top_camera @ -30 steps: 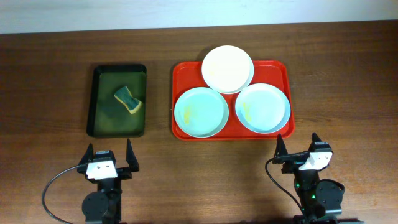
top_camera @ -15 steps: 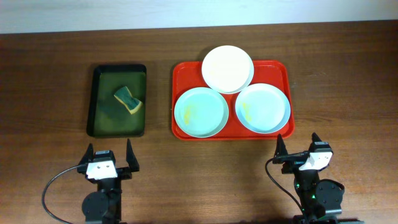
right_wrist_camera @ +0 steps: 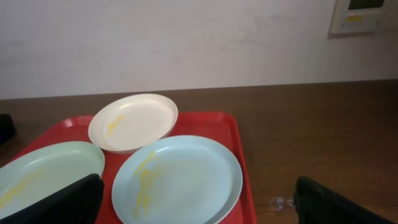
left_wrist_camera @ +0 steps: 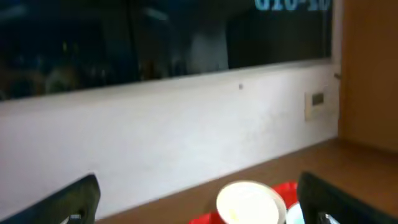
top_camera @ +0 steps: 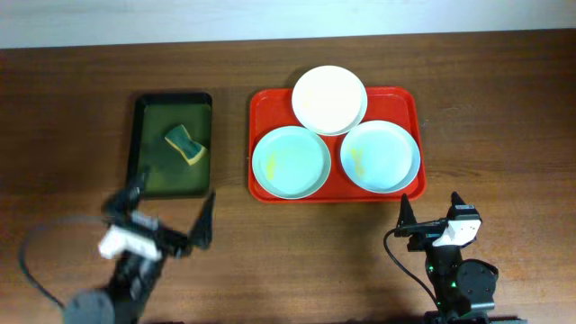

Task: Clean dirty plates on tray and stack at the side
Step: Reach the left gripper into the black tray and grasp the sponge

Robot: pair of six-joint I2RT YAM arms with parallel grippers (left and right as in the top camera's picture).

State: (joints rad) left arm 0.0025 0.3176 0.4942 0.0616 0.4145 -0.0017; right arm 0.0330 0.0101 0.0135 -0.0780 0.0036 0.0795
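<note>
The red tray (top_camera: 270,108) lies mid-table with three plates on it. The white plate (top_camera: 329,99) sits at the back, partly over the two aqua plates. One aqua plate (top_camera: 291,162) is front left, the other (top_camera: 380,157) front right, both with yellow smears. My left gripper (top_camera: 169,214) is open and empty, raised and tilted near the green tray's front edge. My right gripper (top_camera: 431,209) is open and empty just in front of the red tray. The right wrist view shows the white plate (right_wrist_camera: 133,122), the right aqua plate (right_wrist_camera: 177,180) and the tray (right_wrist_camera: 239,149).
A dark green tray (top_camera: 148,171) left of the red tray holds a green and yellow sponge (top_camera: 185,144). A white wall runs along the table's far edge. Bare brown table lies right of and in front of the red tray.
My left arm has lifted from its rest pose and swung forward and right, blurred in motion. The right arm and the plates have not moved.
</note>
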